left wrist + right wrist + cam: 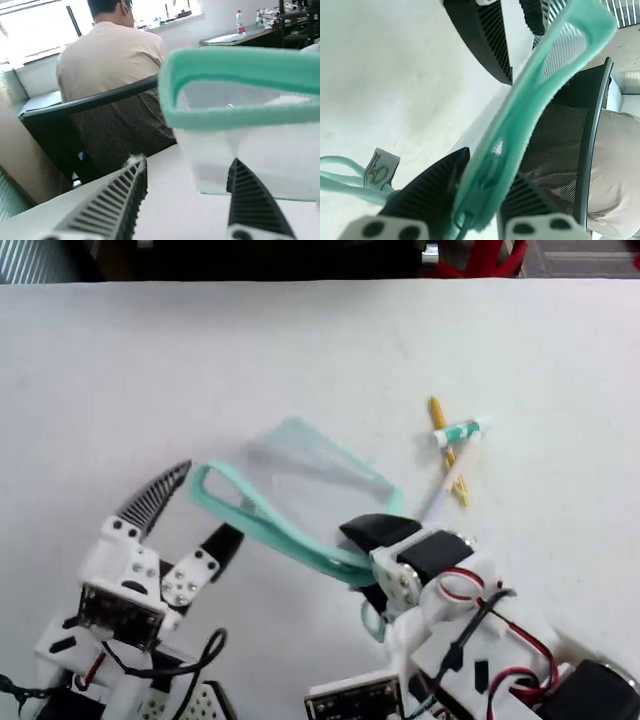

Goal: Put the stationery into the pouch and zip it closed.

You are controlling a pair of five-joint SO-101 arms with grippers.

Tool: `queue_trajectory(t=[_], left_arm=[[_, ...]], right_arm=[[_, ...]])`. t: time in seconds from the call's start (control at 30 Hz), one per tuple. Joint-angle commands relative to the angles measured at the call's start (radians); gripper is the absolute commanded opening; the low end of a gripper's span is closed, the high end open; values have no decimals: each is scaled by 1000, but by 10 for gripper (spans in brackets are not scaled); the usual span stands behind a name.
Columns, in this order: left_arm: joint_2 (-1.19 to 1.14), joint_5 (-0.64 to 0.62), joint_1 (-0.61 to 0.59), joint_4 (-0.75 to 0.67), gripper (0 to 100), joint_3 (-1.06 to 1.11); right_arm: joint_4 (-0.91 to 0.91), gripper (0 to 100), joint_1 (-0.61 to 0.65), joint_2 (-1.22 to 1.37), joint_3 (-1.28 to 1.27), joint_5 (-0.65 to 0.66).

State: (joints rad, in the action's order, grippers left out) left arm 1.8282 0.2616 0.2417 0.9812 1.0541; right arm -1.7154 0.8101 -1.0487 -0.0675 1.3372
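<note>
The white table point(320, 340) carries everything, and the job has hardly started: nothing looks packed yet and the zip is undone.

The pouch point(300, 475) lies near the middle of the table, a see-through bag with a teal zip band around its mouth. Seen from the left wrist, the mouth point(240, 85) gapes wide and the inside looks empty, as far as the clear wall shows. So the bag is ready to take things, but holds none of them.

The right gripper point(375, 545) is clamped on the teal band at the end of the pouch nearest the stationery. Its own wrist camera shows the band pinched between the two jaws point(487, 165), lifting that edge off the table.

The left gripper point(210, 502) sits just beside the other end of the pouch. Its jaws are spread wide with nothing between them point(189, 162), and the pouch's mouth is right in front of them.

The stationery lies in a crossed heap to the far side of the right gripper, near the pouch but outside it: a yellow pencil point(438, 415), a white marker with teal bands point(465, 429) lying across it, and a thin white pen point(440, 495) running down toward the pouch.

A small white tag point(379, 167) on a teal cord lies on the table by the right gripper.

All three pieces are left to be put in, and after that the zip is left to close.
</note>
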Motion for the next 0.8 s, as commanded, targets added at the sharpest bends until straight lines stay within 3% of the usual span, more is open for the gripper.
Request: queue_trajectory(t=[0.0, 0.23, 0.47, 0.77], left_arm=[[-2, 49, -54, -130, 257, 60], [-2, 49, 56, -129, 256, 66], [-2, 51, 246, 69, 256, -11], [-2, 49, 255, 89, 256, 72]], right_arm=[[-7, 17, 41, -8, -20, -6], [-5, 17, 48, -8, -58, -8], [12, 18, 30, 12, -80, -23], [278, 18, -67, 47, -400, -94]])
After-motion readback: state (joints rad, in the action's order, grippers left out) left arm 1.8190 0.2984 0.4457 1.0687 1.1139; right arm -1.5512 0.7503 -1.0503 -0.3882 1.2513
